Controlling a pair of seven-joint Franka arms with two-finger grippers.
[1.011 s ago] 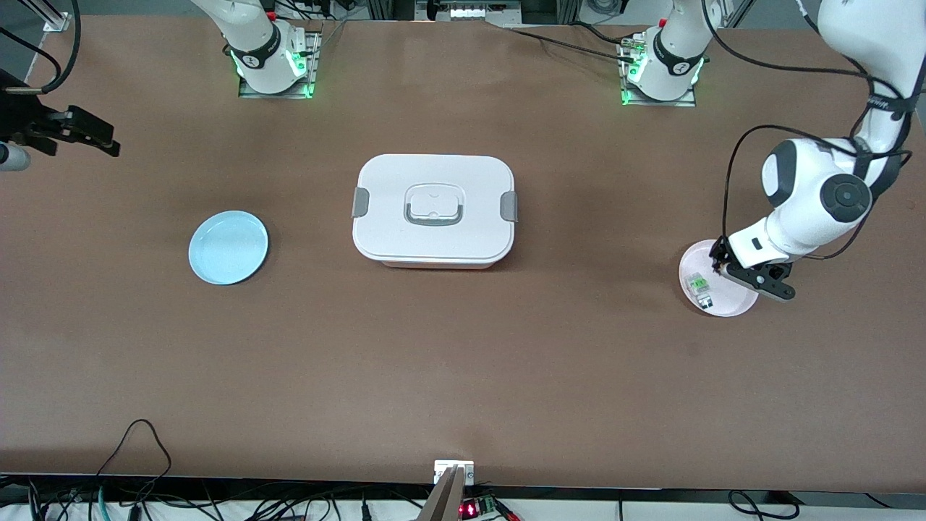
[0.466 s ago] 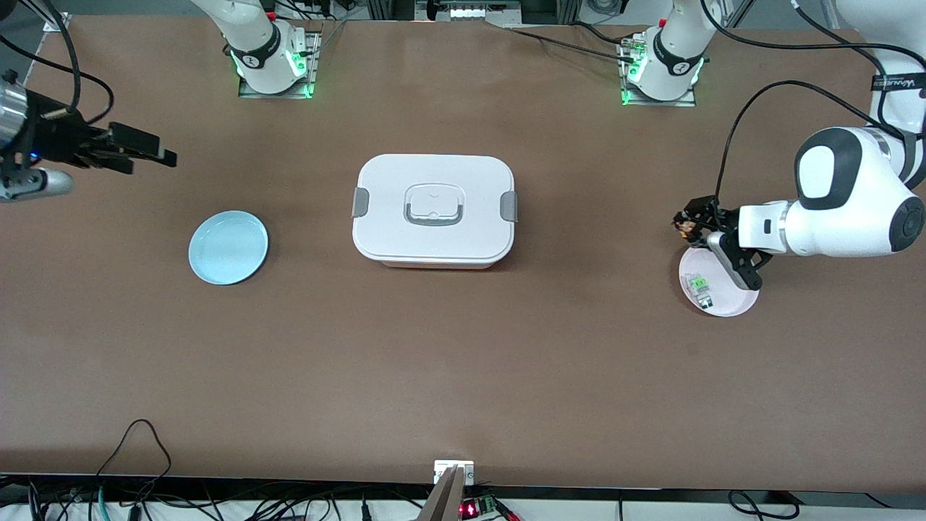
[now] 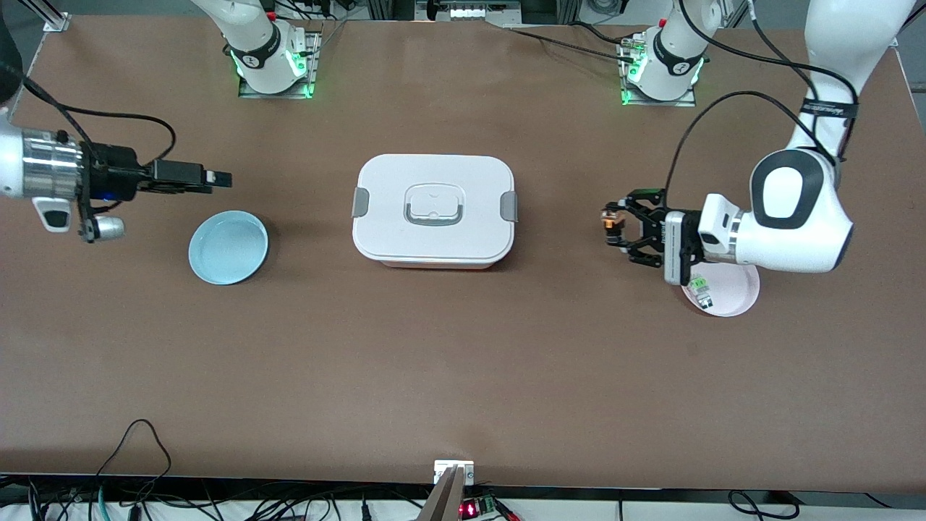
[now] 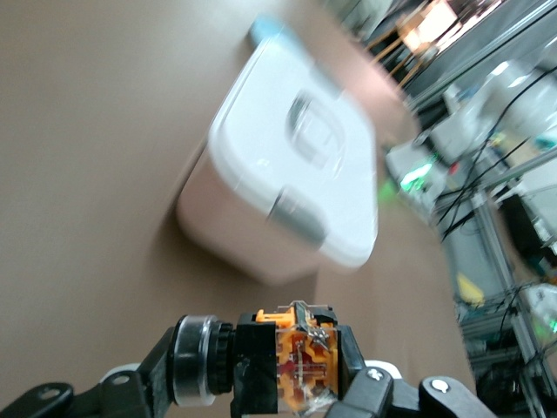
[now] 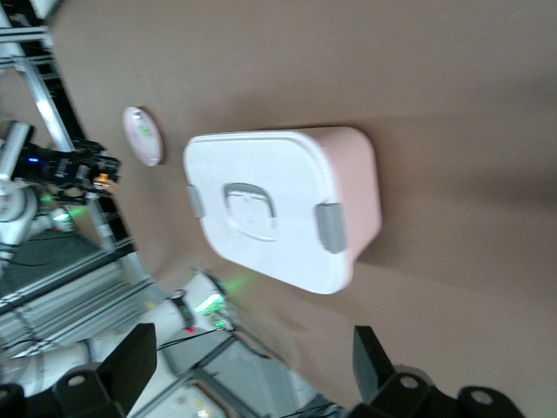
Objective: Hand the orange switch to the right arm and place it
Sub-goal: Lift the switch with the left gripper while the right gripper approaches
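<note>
The left gripper (image 3: 610, 223) is holding the orange switch (image 3: 612, 223) in the air, clamped between its fingertips, over bare table (image 3: 463, 376) between the lunch box (image 3: 434, 210) and the pink plate (image 3: 738, 293) at the left arm's end. In the left wrist view the switch (image 4: 300, 366) is sitting in the closed jaws with its orange end showing, the box (image 4: 287, 205) lying ahead of it. A small clear-and-green part (image 3: 699, 287) is lying on the pink plate (partly under the left arm's wrist). The right gripper (image 3: 221, 178) is hanging with its fingers spread wide and nothing between them, pointing toward the box over the table just beside the blue plate (image 3: 228, 247), at the right arm's end.
</note>
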